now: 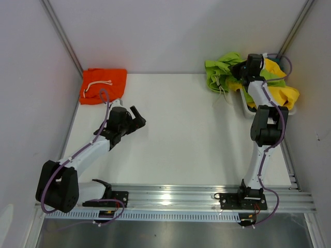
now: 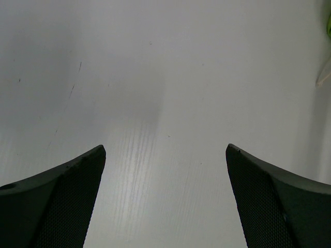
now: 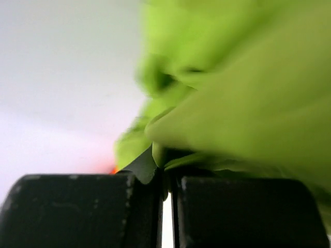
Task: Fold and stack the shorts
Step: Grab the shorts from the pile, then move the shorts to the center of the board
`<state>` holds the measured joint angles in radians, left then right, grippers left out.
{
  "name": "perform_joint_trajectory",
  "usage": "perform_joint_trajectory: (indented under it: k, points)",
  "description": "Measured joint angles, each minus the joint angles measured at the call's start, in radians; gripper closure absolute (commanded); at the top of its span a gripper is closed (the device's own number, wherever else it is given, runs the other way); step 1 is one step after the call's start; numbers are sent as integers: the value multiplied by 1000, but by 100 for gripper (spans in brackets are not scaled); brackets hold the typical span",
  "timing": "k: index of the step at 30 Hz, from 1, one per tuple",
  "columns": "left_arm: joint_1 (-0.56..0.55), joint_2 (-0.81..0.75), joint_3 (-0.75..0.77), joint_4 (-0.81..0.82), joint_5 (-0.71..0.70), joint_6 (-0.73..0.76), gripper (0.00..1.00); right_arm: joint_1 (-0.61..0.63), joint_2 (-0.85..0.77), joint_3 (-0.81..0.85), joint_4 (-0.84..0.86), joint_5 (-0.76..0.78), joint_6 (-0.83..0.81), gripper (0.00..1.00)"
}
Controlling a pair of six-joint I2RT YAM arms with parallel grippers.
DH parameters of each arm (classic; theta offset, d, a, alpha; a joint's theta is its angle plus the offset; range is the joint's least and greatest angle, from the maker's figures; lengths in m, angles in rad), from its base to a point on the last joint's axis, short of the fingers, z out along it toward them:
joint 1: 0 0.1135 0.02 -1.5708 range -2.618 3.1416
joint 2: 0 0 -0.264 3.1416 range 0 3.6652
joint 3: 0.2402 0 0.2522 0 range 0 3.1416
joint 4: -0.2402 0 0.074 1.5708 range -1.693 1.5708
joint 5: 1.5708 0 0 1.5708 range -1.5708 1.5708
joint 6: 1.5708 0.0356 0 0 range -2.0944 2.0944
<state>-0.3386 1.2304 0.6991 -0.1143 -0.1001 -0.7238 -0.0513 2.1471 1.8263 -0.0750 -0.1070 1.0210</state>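
From above, the orange shorts (image 1: 103, 85) are seen folded at far left, the lime green shorts (image 1: 220, 70) heaped at far right. At the left wrist, the left gripper (image 2: 165, 201) is spread over the table (image 2: 165, 77). At the right wrist, the right gripper (image 3: 164, 178) is pinched on the lime green shorts.

A white surface (image 1: 186, 139) with a fine grain carries a few faint dark scratches (image 2: 72, 92). A white plastic bin (image 1: 246, 107) sits at its far right corner. An aluminium rail (image 1: 176, 195) runs along the near edge, with a slotted cable duct (image 1: 170, 216) just in front of it. Plain white panels (image 1: 176, 31) close in three sides.
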Motion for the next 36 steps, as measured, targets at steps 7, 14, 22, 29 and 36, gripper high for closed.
perform_joint_trajectory:
  k: [7,14,22,29,36]
  points:
    - [-12,0,0,-1,-3,2,1,14,-6,177,47,-148,-69,100]
    - [-27,-31,0,-9,-34,10,1,103,-106,346,-68,-286,-193,100]
    - [-48,-206,-7,-29,-59,-1,1,313,-525,255,-137,-297,-308,100]
    - [-80,-481,-7,-170,-98,-27,1,470,-847,90,-146,-218,-352,100]
    - [-82,-796,33,-310,-171,-50,1,716,-1025,-226,-166,-51,-370,100]
